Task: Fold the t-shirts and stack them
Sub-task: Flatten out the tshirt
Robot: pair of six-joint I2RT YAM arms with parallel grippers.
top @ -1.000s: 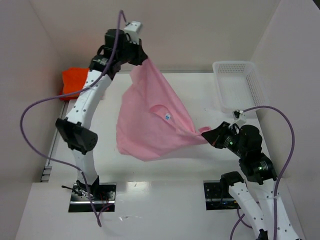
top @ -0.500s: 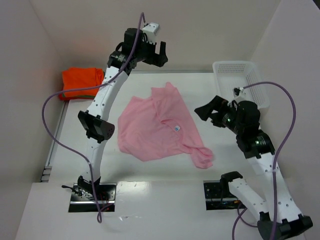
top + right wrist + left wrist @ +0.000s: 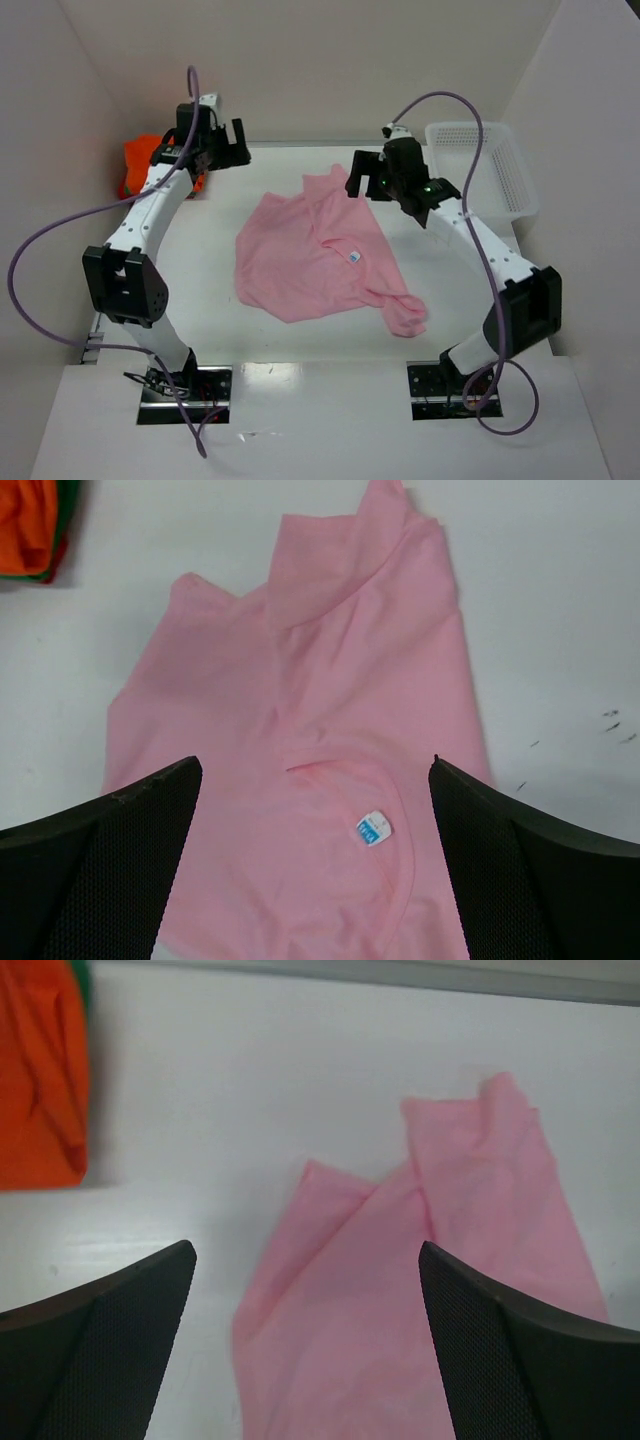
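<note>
A pale pink t-shirt (image 3: 310, 260) lies loosely spread on the white table, neck label (image 3: 371, 829) facing up and one corner bunched at the near right (image 3: 405, 315). A folded bright orange t-shirt (image 3: 138, 160) sits at the back left, with a green edge (image 3: 82, 975) beside it, partly hidden by my left arm. My left gripper (image 3: 225, 150) hovers open above the table between the orange shirt and the pink one. My right gripper (image 3: 365, 180) hangs open over the pink shirt's far edge. Neither holds anything: both the left (image 3: 306, 1250) and the right (image 3: 315, 762) show only cloth far below.
A white plastic mesh basket (image 3: 480, 165) stands at the back right. White walls close in the table on the left, back and right. Small dark marks (image 3: 610, 725) dot the table right of the pink shirt.
Both grippers opened and let go of the pink shirt, which dropped and spread on the table. The left arm swung back left, and the right arm reached to the far middle.
</note>
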